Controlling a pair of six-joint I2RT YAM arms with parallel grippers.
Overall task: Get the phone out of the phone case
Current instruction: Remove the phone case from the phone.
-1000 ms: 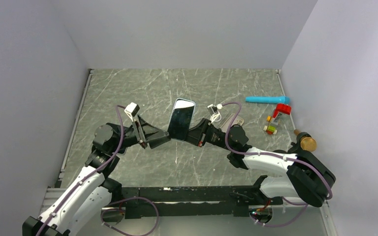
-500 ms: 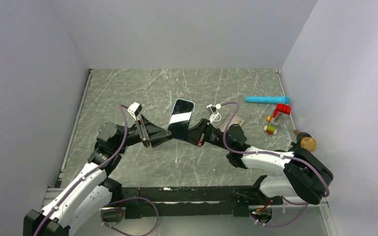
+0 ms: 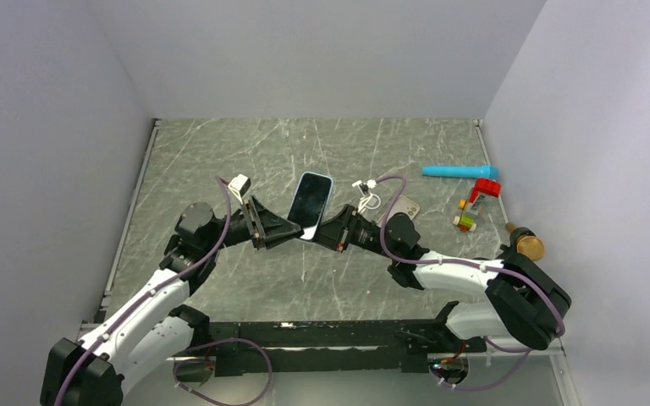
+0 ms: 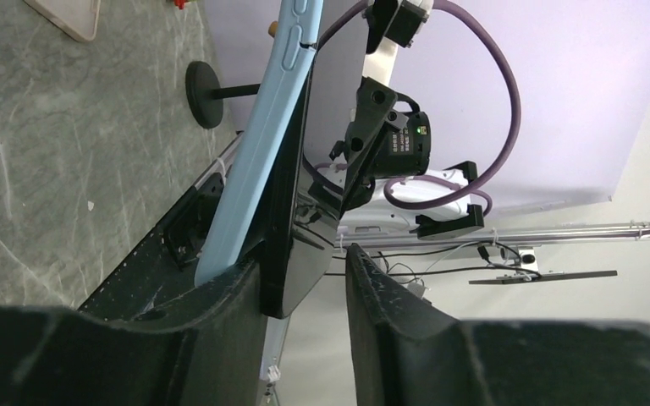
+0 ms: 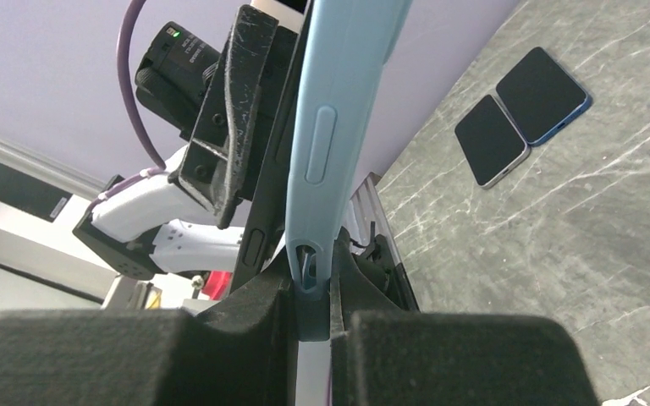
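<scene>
The phone, in its light blue phone case, is held tilted above the worktop between both arms. The right claw pinches the case's lower end. The left claw is spread around the phone's corner, one finger touching it, the other just apart on the screen side.

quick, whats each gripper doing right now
left gripper: open, fingers either side of the phone edge, not clamped yet
right gripper: closed on the light blue phone case
</scene>
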